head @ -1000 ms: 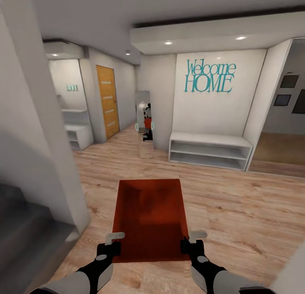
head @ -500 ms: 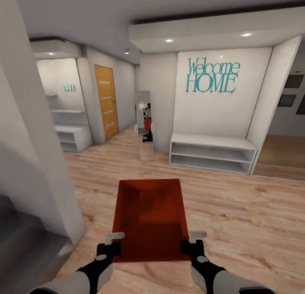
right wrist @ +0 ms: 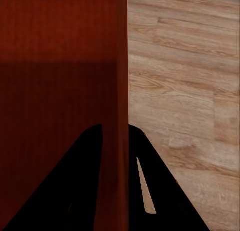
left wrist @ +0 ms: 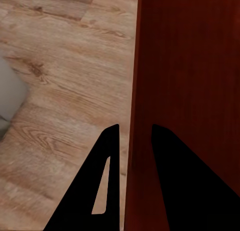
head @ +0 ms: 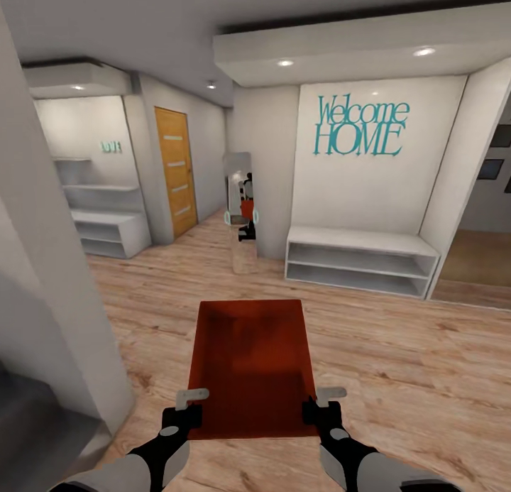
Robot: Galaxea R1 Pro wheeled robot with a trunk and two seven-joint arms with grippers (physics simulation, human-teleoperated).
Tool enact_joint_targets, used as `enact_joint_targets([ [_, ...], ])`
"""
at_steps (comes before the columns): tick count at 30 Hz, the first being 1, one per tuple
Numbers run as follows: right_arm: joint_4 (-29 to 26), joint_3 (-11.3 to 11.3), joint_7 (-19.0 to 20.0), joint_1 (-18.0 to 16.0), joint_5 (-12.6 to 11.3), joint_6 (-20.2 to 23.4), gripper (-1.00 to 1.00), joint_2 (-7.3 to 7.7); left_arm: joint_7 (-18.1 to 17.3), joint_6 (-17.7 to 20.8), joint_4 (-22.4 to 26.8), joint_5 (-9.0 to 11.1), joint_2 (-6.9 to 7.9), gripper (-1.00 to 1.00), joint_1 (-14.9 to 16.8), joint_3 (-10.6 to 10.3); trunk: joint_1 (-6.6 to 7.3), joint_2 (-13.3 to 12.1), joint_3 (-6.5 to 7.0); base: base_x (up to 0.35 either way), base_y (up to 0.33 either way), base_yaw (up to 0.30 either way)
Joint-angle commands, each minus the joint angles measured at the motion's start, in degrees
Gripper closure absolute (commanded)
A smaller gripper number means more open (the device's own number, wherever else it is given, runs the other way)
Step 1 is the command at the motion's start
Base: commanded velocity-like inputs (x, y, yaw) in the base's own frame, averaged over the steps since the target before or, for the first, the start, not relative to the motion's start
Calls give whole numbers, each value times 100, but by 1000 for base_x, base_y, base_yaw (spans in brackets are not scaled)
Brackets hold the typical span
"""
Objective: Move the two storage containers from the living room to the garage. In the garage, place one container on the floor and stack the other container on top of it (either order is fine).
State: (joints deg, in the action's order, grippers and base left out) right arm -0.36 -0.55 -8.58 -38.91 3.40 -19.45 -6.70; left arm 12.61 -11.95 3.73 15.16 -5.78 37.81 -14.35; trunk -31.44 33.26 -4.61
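I carry one orange-red storage container (head: 250, 368) in front of me, held level above a light wood-plank floor. My left gripper (head: 186, 407) is shut on its left wall near the close corner, and my right gripper (head: 318, 405) is shut on its right wall. In the left wrist view the thin wall of the container (left wrist: 132, 116) runs between the two black fingers (left wrist: 102, 186). The right wrist view shows the container wall (right wrist: 120, 91) pinched between the fingers (right wrist: 150, 191) in the same way. The inside of the bin is bare.
A grey wall corner (head: 64, 300) stands close on my left. Ahead are a low white shelf bench (head: 358, 261) under a "Welcome HOME" sign, a tall mirror (head: 240, 211), an orange door (head: 176, 171) and white shelving (head: 106, 229). An opening (head: 482, 250) lies at right.
The whole view has shifted: the left wall corner has slid further left and more of the white shelving shows. The container and both grippers keep their place in the picture.
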Motion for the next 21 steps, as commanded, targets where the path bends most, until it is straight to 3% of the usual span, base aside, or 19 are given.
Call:
enact_joint_targets([
  [1, 27, 20, -12, -3, -32, -15, 100, -51, 128, -159, 5, 13, -2, 100, 11, 38, -5, 9, -10, 321, 0, 0],
  [21, 26, 20, -12, -3, -32, -15, 100, -51, 124, -159, 10, 12, -4, 100, 10, 32, -5, 9, -10, 321, 0, 0],
])
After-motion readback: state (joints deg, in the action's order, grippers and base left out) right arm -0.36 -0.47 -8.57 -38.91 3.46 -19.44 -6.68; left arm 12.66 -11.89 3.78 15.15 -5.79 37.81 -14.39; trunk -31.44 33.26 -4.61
